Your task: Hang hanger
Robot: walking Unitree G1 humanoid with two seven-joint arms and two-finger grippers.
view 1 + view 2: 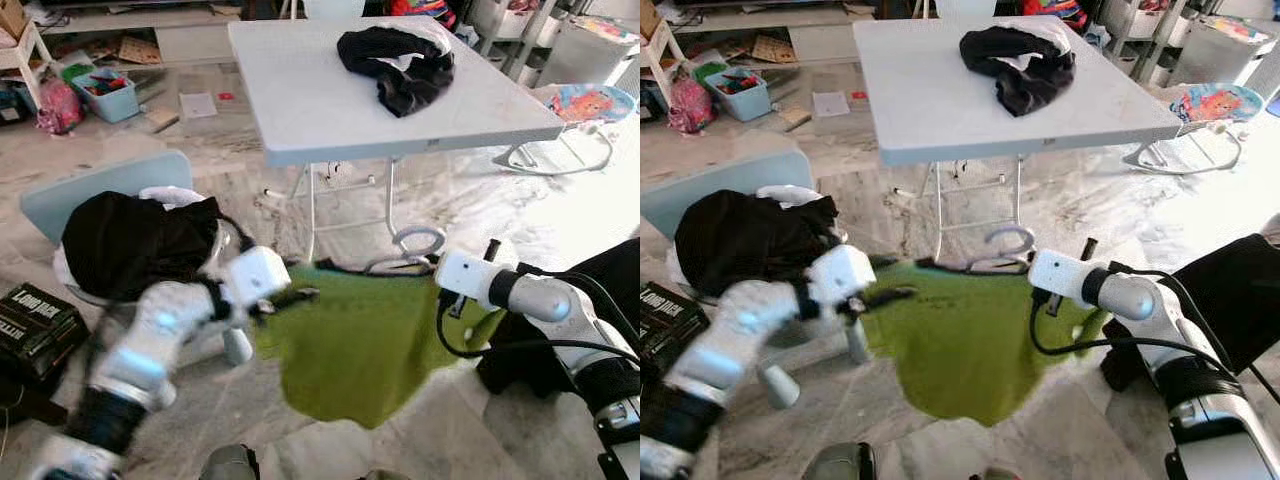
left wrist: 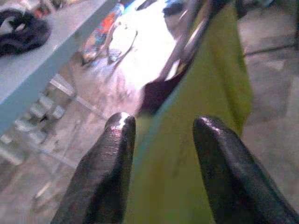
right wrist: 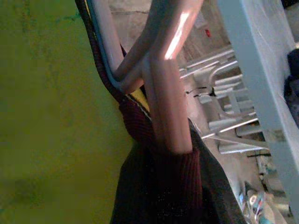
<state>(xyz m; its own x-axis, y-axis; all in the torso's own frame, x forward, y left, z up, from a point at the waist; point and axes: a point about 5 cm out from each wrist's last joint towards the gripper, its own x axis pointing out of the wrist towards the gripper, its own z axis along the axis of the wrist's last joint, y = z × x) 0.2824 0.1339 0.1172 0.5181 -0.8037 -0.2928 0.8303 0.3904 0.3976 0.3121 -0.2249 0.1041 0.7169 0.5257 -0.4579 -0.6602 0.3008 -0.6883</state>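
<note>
A green shirt hangs on a plastic hanger whose hook curls up in front of the table legs. My right gripper is at the shirt's right shoulder and shut on the hanger. The right wrist view has the hanger's tube very close, with the shirt's dark red collar under it. My left gripper is at the shirt's left edge, blurred. In the left wrist view its fingers stand apart, open, with green cloth just beyond them.
A white folding table stands straight ahead with a black garment on it. On my left a pale blue chair carries black clothes, beside a black box. Dark clothing lies at right; clutter lines the back.
</note>
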